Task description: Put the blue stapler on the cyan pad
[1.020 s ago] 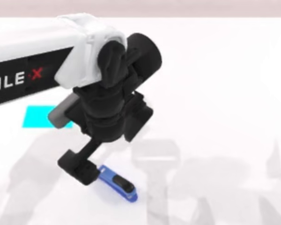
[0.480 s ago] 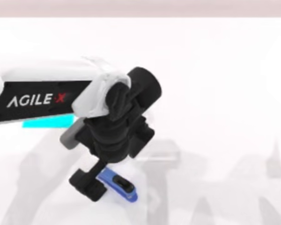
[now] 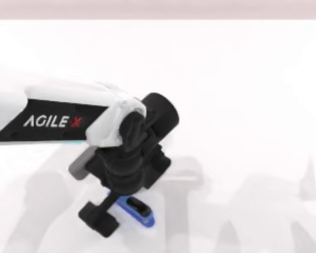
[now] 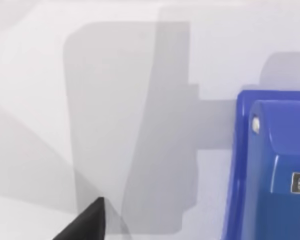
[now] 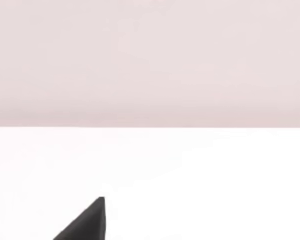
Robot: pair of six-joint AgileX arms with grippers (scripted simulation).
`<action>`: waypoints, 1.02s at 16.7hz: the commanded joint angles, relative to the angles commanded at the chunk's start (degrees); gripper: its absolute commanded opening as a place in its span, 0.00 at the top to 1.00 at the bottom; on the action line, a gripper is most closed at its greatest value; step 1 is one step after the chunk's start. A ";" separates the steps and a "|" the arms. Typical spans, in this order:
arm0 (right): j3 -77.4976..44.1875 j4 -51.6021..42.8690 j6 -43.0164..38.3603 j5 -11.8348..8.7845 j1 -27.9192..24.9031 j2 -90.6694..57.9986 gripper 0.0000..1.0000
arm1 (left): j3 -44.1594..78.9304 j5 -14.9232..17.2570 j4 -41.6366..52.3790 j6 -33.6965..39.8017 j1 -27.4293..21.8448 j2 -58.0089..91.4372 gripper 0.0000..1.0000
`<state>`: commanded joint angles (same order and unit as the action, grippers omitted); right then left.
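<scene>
Hovering low over the white tabletop [image 3: 242, 105], the left arm [image 3: 58, 118] reaches in from the left edge of the top view, its white shell lettered AGILEX, and its black wrist sits just left of centre in the lower half of the frame. Down there lies the blue stapler [image 3: 134, 208], slanted, its black top piece showing, one end tucked under the wrist and the other pointing toward the lower right. The left tool [image 3: 106, 213] sits at the stapler's left end, one dark finger [image 3: 97, 219] showing to the lower left of it; whether the tool is spread or clenched, I cannot tell, since the wrist hides the rest. From the left wrist view the stapler [image 4: 272, 170] fills the lower right corner, very close, lying flat on the tabletop, with one black fingertip [image 4: 87, 225] at the bottom edge, well apart from it. The cyan pad is hidden under the arm in the top view. The right arm is out of the top view; its wrist view shows bare tabletop, a pale wall and one black fingertip [image 5: 87, 222].
</scene>
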<state>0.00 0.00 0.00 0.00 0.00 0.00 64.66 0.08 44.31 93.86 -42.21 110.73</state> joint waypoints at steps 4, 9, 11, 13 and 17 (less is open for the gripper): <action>0.00 0.00 0.00 0.00 0.00 0.00 0.00 | 0.00 0.00 0.00 0.00 0.00 0.00 0.30; 0.00 0.00 0.00 0.00 0.00 0.00 0.00 | 0.00 0.00 0.00 0.00 0.00 0.00 0.68; 0.00 0.00 0.00 0.00 0.00 0.00 0.00 | 0.00 0.00 0.00 0.00 0.00 0.00 0.83; 0.00 0.00 0.00 0.00 0.00 0.00 0.00 | 0.00 0.00 0.00 0.00 0.00 0.00 0.98; 0.00 0.00 0.00 0.00 0.00 0.00 0.00 | 0.00 0.00 0.00 0.00 0.00 0.00 1.00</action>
<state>0.00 0.00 0.00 0.00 0.00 0.00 64.66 0.08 44.31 93.86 -42.21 110.73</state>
